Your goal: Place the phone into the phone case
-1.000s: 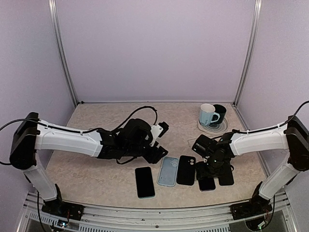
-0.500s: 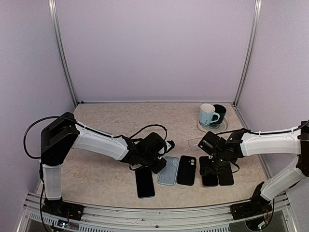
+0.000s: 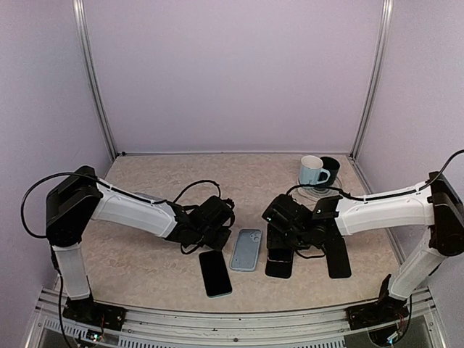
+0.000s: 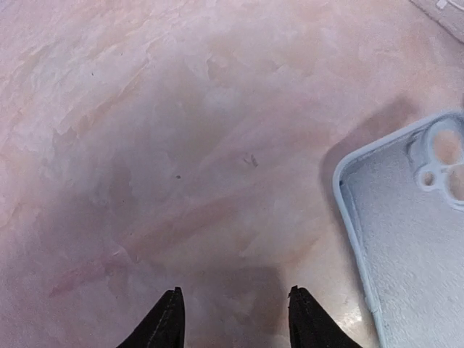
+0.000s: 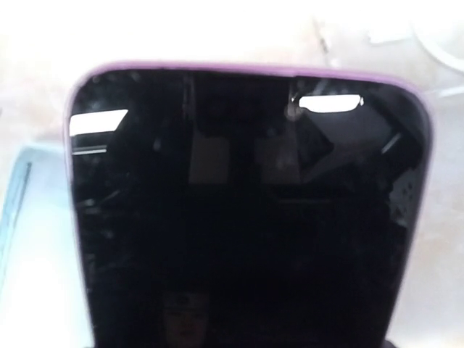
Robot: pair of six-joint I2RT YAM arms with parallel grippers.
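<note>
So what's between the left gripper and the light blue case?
Nothing but bare table; the left wrist view shows it between the open left gripper and the light blue case.

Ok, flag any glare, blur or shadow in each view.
Right wrist: the phone fills the frame, soft-focused, with bright reflections on its screen and washed-out background. Left wrist: sharp, a dark shadow on the table beside the light blue case. Top external: even light.

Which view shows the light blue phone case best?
Top external: the whole light blue phone case is visible, lying flat and unobstructed. Left wrist catches only its camera-cutout corner, cropped at the frame edge. Right wrist shows just a blurred pale sliver beside the phone.
</note>
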